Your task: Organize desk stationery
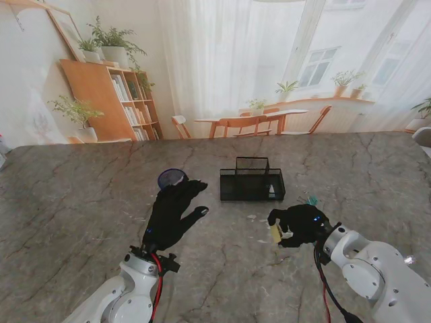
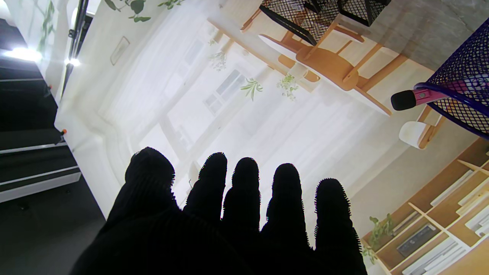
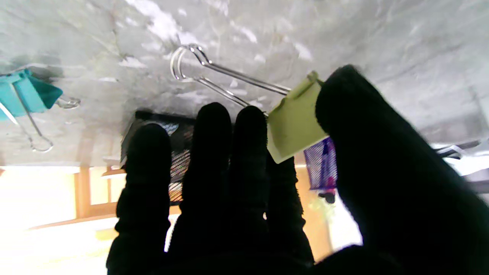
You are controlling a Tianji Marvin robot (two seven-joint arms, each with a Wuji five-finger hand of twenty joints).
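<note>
My right hand in its black glove is shut on a pale yellow binder clip, pinched between thumb and fingers, with its wire handles pointing at the table. A teal binder clip lies on the table just beyond that hand. The black mesh organizer stands in the middle, farther from me. My left hand hovers with fingers spread and holds nothing, just nearer to me than the purple mesh pen cup, which holds a pink pen.
The grey marble table spreads wide on both sides. Small pale bits lie between the hands. A printed room backdrop stands behind the far edge.
</note>
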